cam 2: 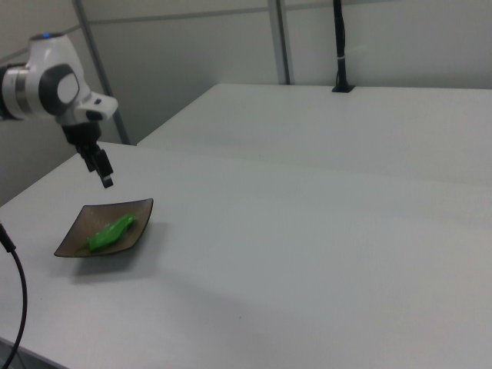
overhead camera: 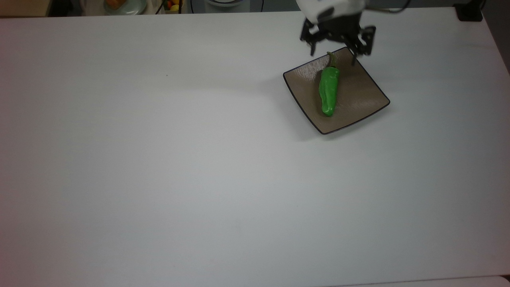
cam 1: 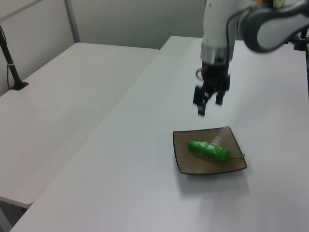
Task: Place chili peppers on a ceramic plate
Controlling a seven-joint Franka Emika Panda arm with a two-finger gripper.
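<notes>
Your pepper (overhead camera: 328,91) lies flat on the plate (overhead camera: 358,93), clear of the claw. In the top view it runs lengthwise across the plate's middle, with its thin stem pointing toward the top view's upper edge and its blunt tip toward the plate's lower corner. In the left view the pepper (cam 1: 208,150) stretches from near the plate's left side toward the left view's right, the stem reaching the rim there. In the right view the pepper (cam 2: 111,231) sits slanted in the middle of the plate (cam 2: 77,237).

The plate itself rests on the white table (overhead camera: 179,159), turned so that a corner points toward the bottom of the top view.

Your claw (overhead camera: 334,51) hangs above the far edge of the plate, with its two black fingers spread apart and nothing between them. In the left view the claw (cam 1: 209,103) is well above the plate (cam 1: 185,164), hanging over the table just beyond the plate's far rim. In the right view the claw (cam 2: 103,173) points down, above the plate's far corner, and holds nothing.
</notes>
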